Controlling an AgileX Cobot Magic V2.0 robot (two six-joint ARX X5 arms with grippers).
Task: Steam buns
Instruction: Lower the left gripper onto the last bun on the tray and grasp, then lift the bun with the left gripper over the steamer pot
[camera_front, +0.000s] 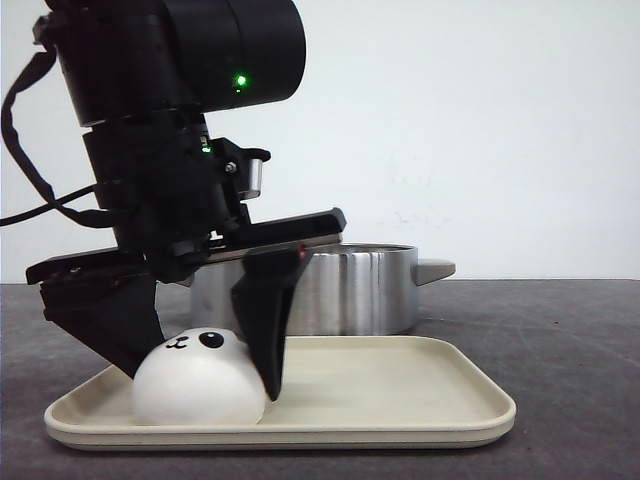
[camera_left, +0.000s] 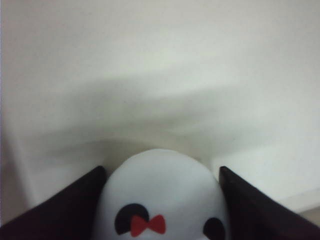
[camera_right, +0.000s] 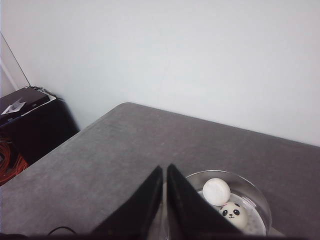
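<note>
Glossy white bun, matt cream tray, brushed-metal pot.

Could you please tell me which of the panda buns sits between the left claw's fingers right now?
The bun on the cream tray, the one with the red bow; the other two visible buns lie in the metal pot.

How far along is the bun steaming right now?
Two buns already sit in the steamer pot. The left gripper straddles the one bun on the tray; whether it is gripped is unclear. That bun is left to move. The right gripper is shut, empty.
</note>
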